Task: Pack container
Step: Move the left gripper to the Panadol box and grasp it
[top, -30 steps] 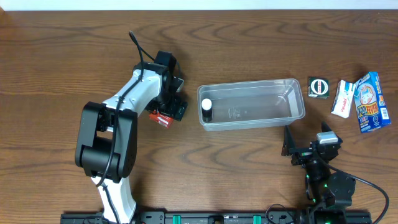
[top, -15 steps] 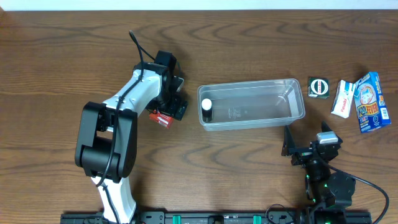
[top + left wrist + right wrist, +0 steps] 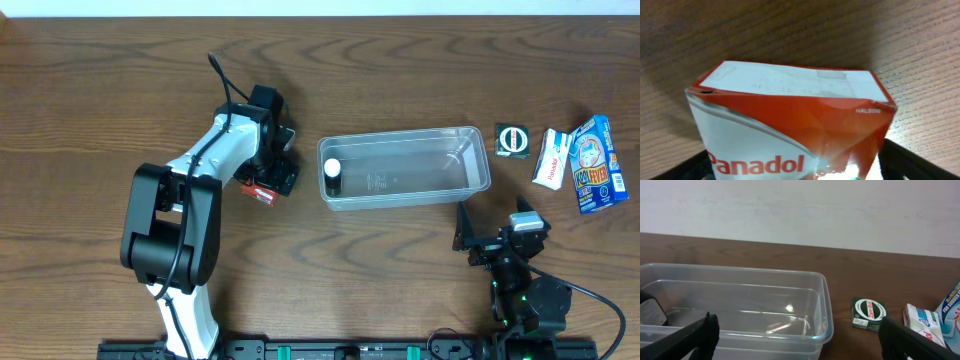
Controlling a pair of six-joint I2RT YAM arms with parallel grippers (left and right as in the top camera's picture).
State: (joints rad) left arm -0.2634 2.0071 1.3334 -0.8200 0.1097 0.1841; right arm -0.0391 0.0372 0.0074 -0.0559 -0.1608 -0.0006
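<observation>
- Left fingers (image 3: 270, 183): starting to close around a red-and-white Panadol box (image 3: 790, 115), one dark finger at each lower side of it in the wrist view. Whether the box rested on the worktop (image 3: 80, 120) or hung just above it could not be told.
- Container (image 3: 405, 136): clear tub, upright at mid-worktop, long side across, just right of the box but apart from it.
- Bottle (image 3: 331, 172): small, dark, white-capped, standing inside the container at its left end.
- Right fingers (image 3: 493, 222): spread apart, near the container's right front corner, not touching it.
- Green box (image 3: 513, 140): small, lying flat just right of the container.
- White packet (image 3: 550, 158): tilted, beside the green box.
- Blue box (image 3: 595, 165): farthest right, against the packet.
</observation>
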